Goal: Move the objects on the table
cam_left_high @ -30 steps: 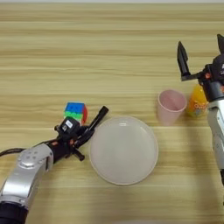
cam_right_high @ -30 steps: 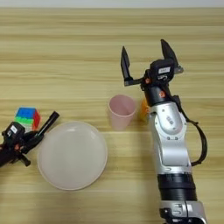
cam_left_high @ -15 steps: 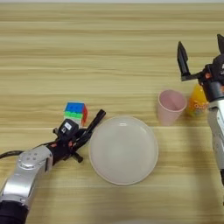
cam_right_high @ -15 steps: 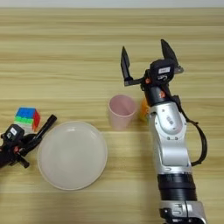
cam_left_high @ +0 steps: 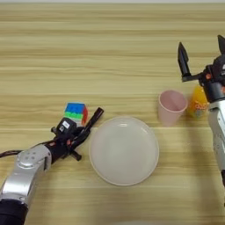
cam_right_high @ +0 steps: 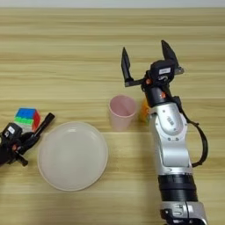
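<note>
Nothing has moved: right gripper (cam_right_high: 147, 59) stays wide open above the bottle (cam_left_high: 198, 101), left gripper (cam_left_high: 90, 125) closed near the cube (cam_left_high: 76, 112) at 8 o'clock.

A multicoloured puzzle cube (cam_left_high: 76, 112) sits toward the surface's (cam_left_high: 88, 52) left edge, while an upright pink cup (cam_left_high: 171, 107) and an orange juice bottle (cam_left_high: 198, 101) stand close together toward its right edge.

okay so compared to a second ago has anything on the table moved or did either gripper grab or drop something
Nothing visibly changed. The right gripper is still open above the orange juice bottle beside the pink cup, and the left gripper still lies between the puzzle cube and the plate.
</note>
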`<state>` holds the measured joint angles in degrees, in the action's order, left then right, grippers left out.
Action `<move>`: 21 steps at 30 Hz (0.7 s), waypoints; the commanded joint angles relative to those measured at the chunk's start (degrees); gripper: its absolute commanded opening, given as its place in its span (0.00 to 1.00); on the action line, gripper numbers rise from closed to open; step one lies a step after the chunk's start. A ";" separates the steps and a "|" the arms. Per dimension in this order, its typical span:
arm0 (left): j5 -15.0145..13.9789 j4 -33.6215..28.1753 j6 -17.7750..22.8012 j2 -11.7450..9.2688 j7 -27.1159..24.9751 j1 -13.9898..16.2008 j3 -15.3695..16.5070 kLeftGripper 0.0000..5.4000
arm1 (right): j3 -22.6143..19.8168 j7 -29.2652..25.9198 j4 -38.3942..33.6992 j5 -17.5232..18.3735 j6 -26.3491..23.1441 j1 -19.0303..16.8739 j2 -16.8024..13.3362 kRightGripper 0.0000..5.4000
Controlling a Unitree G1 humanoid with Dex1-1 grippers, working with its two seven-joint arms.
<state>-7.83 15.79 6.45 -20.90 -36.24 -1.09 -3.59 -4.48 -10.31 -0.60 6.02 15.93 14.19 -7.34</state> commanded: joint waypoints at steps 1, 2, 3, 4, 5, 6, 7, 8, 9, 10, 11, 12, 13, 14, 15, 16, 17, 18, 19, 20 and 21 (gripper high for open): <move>0.53 0.72 -0.47 -0.24 0.19 -0.80 0.25 0.26 | -0.21 0.14 0.52 0.07 0.75 0.84 -0.07 1.00; 0.55 0.86 -0.55 -0.22 0.16 -0.88 0.23 0.30 | -0.21 0.12 0.65 0.06 0.80 0.90 -0.09 1.00; 0.57 0.96 -0.62 -0.20 0.14 -0.95 0.21 0.32 | -0.22 0.12 0.77 0.06 0.83 0.96 -0.12 1.00; 0.57 1.02 -0.69 -0.17 0.15 -0.99 0.20 0.34 | -0.22 0.11 0.86 0.06 0.89 1.00 -0.14 1.00; 0.58 1.04 -0.76 -0.15 0.15 -1.01 0.20 0.36 | -0.22 0.10 0.92 0.08 0.94 1.03 -0.15 1.00; 0.55 0.99 -0.79 -0.12 0.14 -1.01 0.20 0.36 | -0.22 0.10 0.96 0.09 0.99 1.05 -0.16 1.00; 0.52 0.89 -0.79 -0.11 0.13 -1.01 0.20 0.39 | -0.21 0.10 0.97 0.10 1.02 1.07 -0.16 1.00; 0.49 0.77 -0.79 -0.10 0.11 -0.99 0.19 0.40 | -0.21 0.10 0.97 0.11 1.02 1.09 -0.16 1.00; 0.48 0.70 -0.91 -0.08 0.07 -1.03 0.16 0.42 | -0.20 0.11 1.05 0.11 1.04 1.16 -0.15 1.00; 0.44 0.54 -1.07 -0.07 0.02 -1.02 0.15 0.44 | -0.19 0.11 1.11 0.11 1.06 1.22 -0.14 1.00; 0.29 0.16 -1.16 -0.04 -0.15 -0.97 0.14 0.46 | -0.20 0.10 1.19 0.12 1.09 1.28 -0.14 1.00; 0.05 -0.49 -1.22 -0.03 -0.43 -0.81 0.11 0.48 | -0.19 0.10 1.25 0.12 1.11 1.33 -0.14 1.00; -0.45 -1.72 -1.21 -0.02 -1.02 -0.45 0.03 0.48 | -0.20 0.08 1.31 0.14 1.14 1.37 -0.14 1.00; -1.03 -3.03 -1.13 0.00 -1.63 -0.06 -0.01 0.50 | -0.20 0.07 1.33 0.16 1.16 1.41 -0.14 1.00; -1.39 -3.92 -1.04 0.02 -2.03 0.22 -0.01 0.53 | -0.19 0.06 1.35 0.17 1.18 1.43 -0.14 1.00; -3.06 -5.34 0.01 0.38 -2.97 0.55 0.41 0.53 | -0.19 0.05 1.36 0.18 1.20 1.45 -0.13 1.00; -4.81 -6.92 1.10 0.68 -3.88 0.89 0.86 0.55 | -0.18 0.04 1.38 0.18 1.20 1.45 -0.12 1.00; -6.05 -8.37 1.80 0.78 -4.51 1.25 1.10 0.57 | -0.15 0.03 1.37 0.18 1.21 1.41 -0.10 1.00; -6.79 -9.65 2.24 0.73 -4.89 1.60 1.15 0.58 | -0.12 0.03 1.39 0.16 1.24 1.37 -0.07 1.00; -6.96 -10.63 2.34 0.54 -5.05 1.97 0.98 0.61 | -0.08 0.02 1.39 0.14 1.26 1.30 -0.04 1.00; -6.97 -11.39 2.40 0.36 -5.11 2.32 0.76 0.61 | -0.05 0.02 1.37 0.12 1.26 1.25 -0.01 1.00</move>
<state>-14.15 6.71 7.79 -20.22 -40.79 -0.18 -2.76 -4.47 -10.36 0.45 6.02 16.90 14.76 -7.36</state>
